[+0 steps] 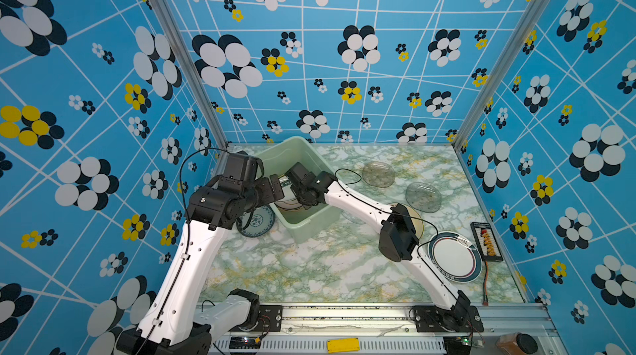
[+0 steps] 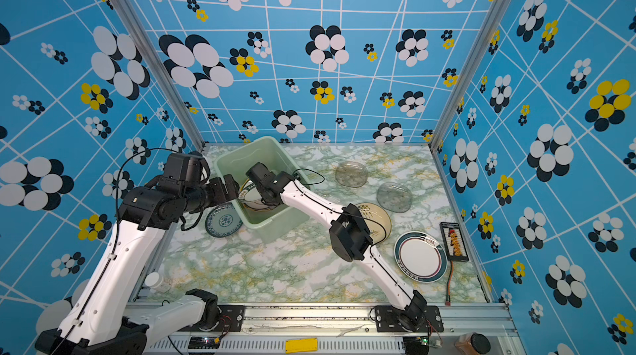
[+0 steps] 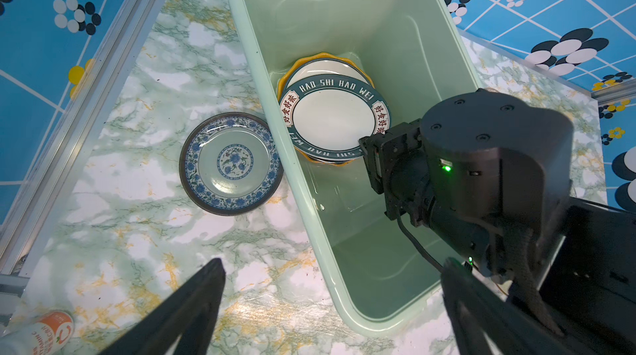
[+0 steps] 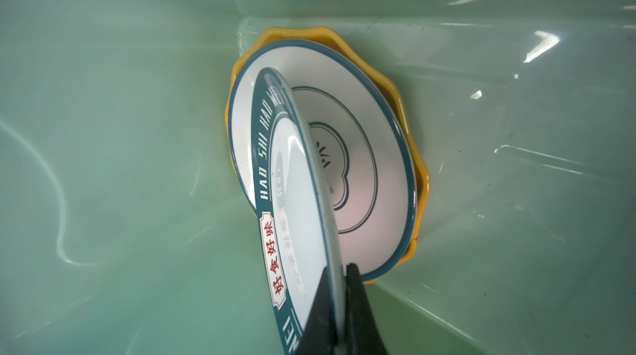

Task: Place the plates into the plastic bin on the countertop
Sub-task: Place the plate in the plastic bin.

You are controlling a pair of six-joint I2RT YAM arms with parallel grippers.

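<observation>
The right gripper (image 4: 339, 272) is down inside the plastic bin (image 3: 344, 26), its fingers pressed together on the rim of the lettered white plate (image 4: 292, 198). The stack it is meant for lies straight ahead of the fingertips. That stack is a yellow scalloped plate (image 4: 421, 177) with a white dark-rimmed plate (image 4: 378, 164) on it, close to the bin's long wall. The held plate is slightly tilted over the stack, its far rim low and its gripped rim high. My judgement is that it can be released at this tilt.

The right wrist view shows this tilt edge-on. In the left wrist view the same plate looks almost flat on the stack, and in both top views the arm hides most of it. I cannot tell whether its far rim touches the plate below.

The left gripper (image 3: 332, 288) hangs spread wide above the bin's near end, holding nothing. It is the nearer arm to the blue-green plate (image 3: 230, 163), which lies on the desk (image 1: 309, 267) just beside the bin's long wall. Two clear glass plates (image 1: 378, 173) (image 1: 423, 197) and another dark-rimmed plate (image 1: 454, 257) lie well apart from the bin.
</observation>
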